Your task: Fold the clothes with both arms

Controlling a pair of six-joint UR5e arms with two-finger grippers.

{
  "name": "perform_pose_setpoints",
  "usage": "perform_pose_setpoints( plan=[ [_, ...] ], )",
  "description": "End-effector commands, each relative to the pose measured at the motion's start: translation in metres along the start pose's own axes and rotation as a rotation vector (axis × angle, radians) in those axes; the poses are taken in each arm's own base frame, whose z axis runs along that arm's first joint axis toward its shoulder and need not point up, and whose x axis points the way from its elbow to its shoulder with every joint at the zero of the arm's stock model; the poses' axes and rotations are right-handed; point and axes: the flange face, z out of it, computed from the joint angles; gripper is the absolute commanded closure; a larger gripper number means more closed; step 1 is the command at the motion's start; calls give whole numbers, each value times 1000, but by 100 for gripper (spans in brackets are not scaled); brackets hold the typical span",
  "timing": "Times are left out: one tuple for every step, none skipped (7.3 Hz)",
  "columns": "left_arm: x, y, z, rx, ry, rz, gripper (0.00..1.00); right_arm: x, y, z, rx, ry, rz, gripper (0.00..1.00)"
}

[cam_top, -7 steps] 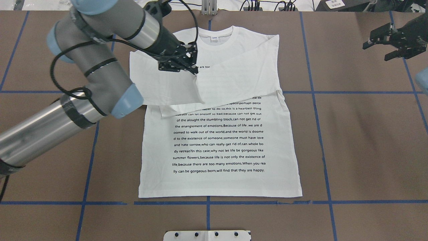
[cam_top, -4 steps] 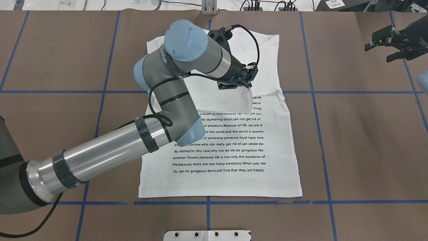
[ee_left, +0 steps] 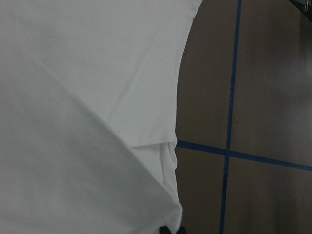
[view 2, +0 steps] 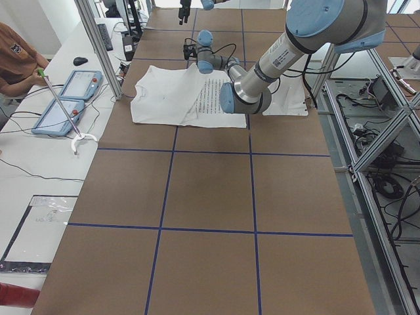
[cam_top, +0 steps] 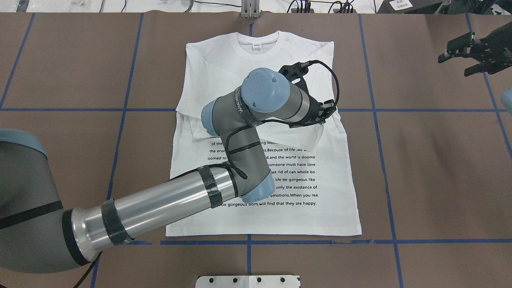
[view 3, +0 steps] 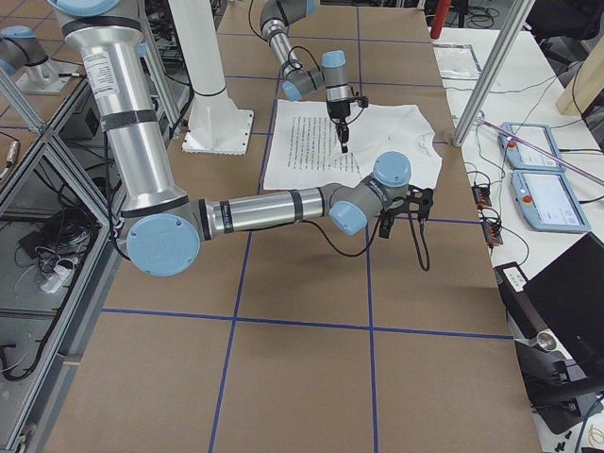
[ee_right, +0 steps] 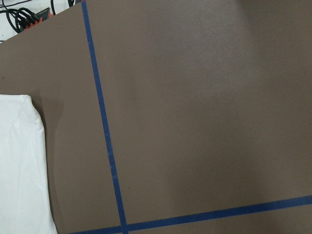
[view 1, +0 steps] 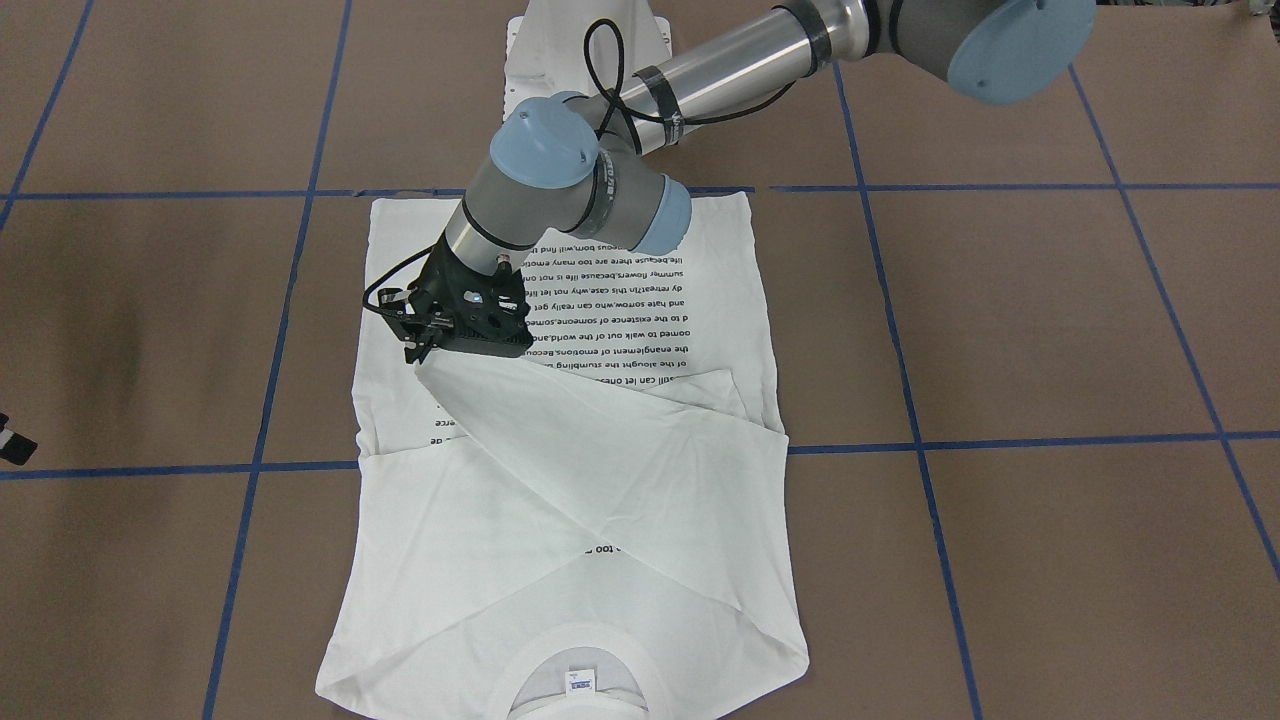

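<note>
A white long-sleeved T-shirt of thin fabric (cam_top: 280,220) lies flat, front up, in the middle of the brown paper-covered desk (cam_top: 440,160). Its ribbed round collar (view 1: 575,635) points toward your edge of the desk and its hem toward the robot's edge. A small neck tag (view 1: 578,683) shows inside the collar. A block of small black text lines (cam_top: 280,196) covers the lower chest. Blue tape lines (cam_top: 440,241) divide the desk into large squares, and the hem lies just beside one of them.

The left arm (cam_top: 160,204), made of silver tubes and grey joints with light-blue caps, comes in from the robot's left near corner. It reaches over the shirt's text. The left jaws are pinched on the end of one long sleeve (view 1: 600,440). They hold it low over the side of the shirt nearer the desk's right edge, about midway between your edge and the robot's. The sleeve runs as a diagonal band across the chest, from the shoulder nearer the desk's left edge up to the jaws. It lies over the other sleeve, which is folded across the chest the opposite way. In the left wrist view, white cloth fills most of the picture, with the brown desk beside it.

The right arm (view 3: 264,208) is well apart from the shirt. Its right jaws are spread, hold nothing, and hang above the desk near your edge.
</note>
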Motion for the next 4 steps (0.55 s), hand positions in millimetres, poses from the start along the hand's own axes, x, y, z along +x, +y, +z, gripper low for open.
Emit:
perform_pose_setpoints(
  plan=[
    [-4, 5, 10, 1, 5, 4, 100, 3, 1, 0, -2, 2, 2, 0],
    [5, 16, 13, 21, 14, 9, 99, 2, 1, -1, -1, 0, 0, 0],
    [5, 19, 16, 27, 11, 9, 50, 3, 1, 0, 0, 3, 4, 0],
    [6, 19, 15, 27, 15, 10, 27, 4, 1, 1, 2, 6, 7, 0]
  ],
)
